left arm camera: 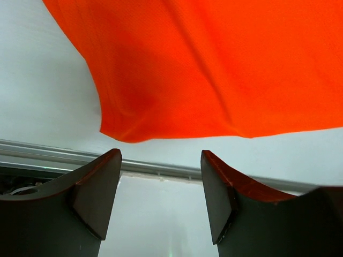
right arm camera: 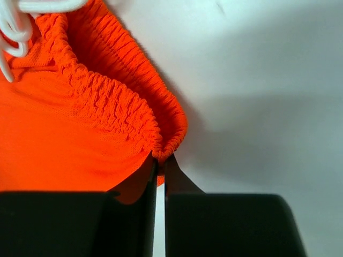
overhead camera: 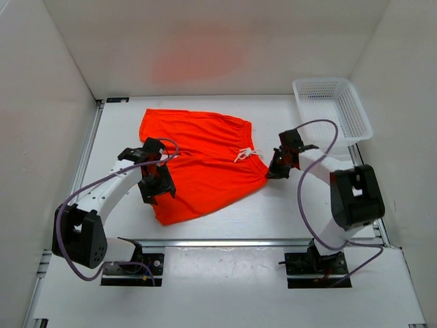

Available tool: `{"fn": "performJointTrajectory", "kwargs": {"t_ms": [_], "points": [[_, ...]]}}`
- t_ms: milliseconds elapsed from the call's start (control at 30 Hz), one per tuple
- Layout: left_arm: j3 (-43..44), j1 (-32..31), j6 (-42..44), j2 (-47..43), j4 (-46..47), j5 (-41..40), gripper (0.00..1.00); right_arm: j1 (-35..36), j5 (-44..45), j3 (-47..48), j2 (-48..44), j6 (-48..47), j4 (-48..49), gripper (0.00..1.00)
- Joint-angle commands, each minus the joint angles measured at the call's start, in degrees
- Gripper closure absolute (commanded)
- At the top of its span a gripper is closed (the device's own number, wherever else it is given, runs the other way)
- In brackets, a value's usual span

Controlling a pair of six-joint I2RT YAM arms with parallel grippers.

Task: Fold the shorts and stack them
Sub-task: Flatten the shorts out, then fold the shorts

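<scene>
The bright orange shorts [overhead camera: 205,164] lie spread on the white table, waistband to the right with a white drawstring bow [overhead camera: 244,154]. My right gripper [overhead camera: 276,168] is shut on the corner of the gathered waistband [right arm camera: 170,140], pinching the fabric edge between its fingertips. My left gripper [overhead camera: 154,184] is open and empty, hovering over the left leg of the shorts. In the left wrist view the hem [left arm camera: 177,128] lies just beyond the open fingers [left arm camera: 99,187].
A white plastic mesh basket [overhead camera: 332,109] stands at the back right corner. A metal rail [overhead camera: 259,242] runs along the table's near edge. White walls enclose the left, back and right sides.
</scene>
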Motion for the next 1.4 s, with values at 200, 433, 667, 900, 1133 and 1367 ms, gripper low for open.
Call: {"fn": "performJointTrajectory", "kwargs": {"t_ms": [200, 433, 667, 900, 1133, 1367], "points": [[-6.5, -8.4, -6.5, -3.5, -1.2, 2.8, 0.28, 0.0, 9.2, -18.2, -20.4, 5.8, -5.8, 1.00], [-17.2, -7.2, -22.5, -12.1, 1.8, 1.1, 0.33, 0.0, 9.0, -18.9, -23.0, 5.8, -6.7, 1.00], [-19.3, -7.1, -21.2, -6.6, 10.2, 5.1, 0.48, 0.0, 9.0, -19.5, -23.5, 5.2, -7.2, 1.00], [-17.5, -7.8, -21.2, -0.4, 11.5, 0.7, 0.85, 0.0, 9.0, -19.5, -24.6, 5.2, -7.8, 1.00], [-14.9, -7.8, -23.4, -7.8, 3.8, -4.0, 0.90, 0.0, 10.3, -20.1, -28.1, 3.6, -11.0, 1.00], [-2.8, -6.6, -21.5, -11.8, -5.8, -10.9, 0.90, 0.0, 10.8, -20.1, -30.6, 3.1, -13.5, 1.00]]}}
